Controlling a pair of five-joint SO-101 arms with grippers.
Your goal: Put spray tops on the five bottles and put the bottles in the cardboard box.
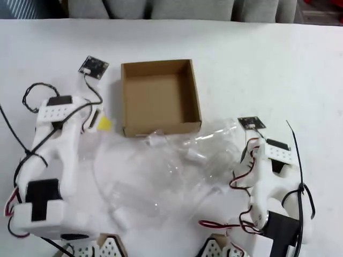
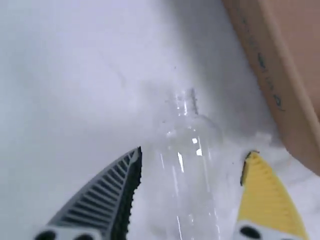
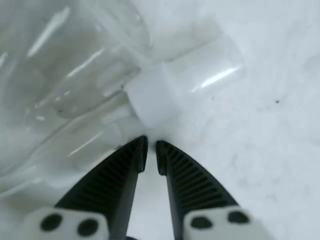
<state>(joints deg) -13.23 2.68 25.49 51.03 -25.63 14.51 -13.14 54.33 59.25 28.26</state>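
A clear bottle (image 2: 187,165) lies on the white table between the fingers of my left gripper (image 2: 190,175), which is open, one finger grey (image 2: 107,200) and one yellow (image 2: 262,195). The bottle's neck (image 2: 186,102) is bare, with no spray top. The cardboard box (image 1: 159,96) stands open just beside this gripper (image 1: 99,122). My right gripper (image 3: 150,146) is shut with nothing in it, its tips just short of a white spray top (image 3: 160,97) with a clear cap (image 3: 212,67). Several more clear bottles (image 1: 161,171) lie heaped between the two arms.
Loose white spray tops (image 1: 195,155) (image 1: 120,217) lie among the heap. The box wall (image 2: 280,75) rises close to the yellow finger. The right arm (image 1: 268,176) stands at the heap's right edge. Open tabletop (image 1: 268,64) stretches behind and to the right of the box.
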